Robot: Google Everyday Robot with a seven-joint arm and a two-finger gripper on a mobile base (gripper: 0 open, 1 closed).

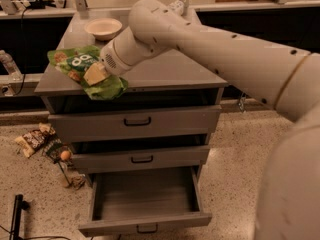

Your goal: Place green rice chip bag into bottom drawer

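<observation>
The green rice chip bag [80, 66] is crumpled at the front left corner of the cabinet top [165, 74], and part of it hangs over the front edge. My gripper [96, 74] is at the end of the white arm [200, 39] reaching in from the right. Its pale fingers [95, 73] are shut on the middle of the bag. The bottom drawer [145, 225] is pulled open directly below, and its grey inside shows nothing in it. The two drawers above it are closed.
A pale bowl [103, 28] stands at the back left of the cabinet top. Brown snack wrappers [32, 140] and other small litter lie on the floor left of the cabinet. My white body [290, 184] fills the right foreground.
</observation>
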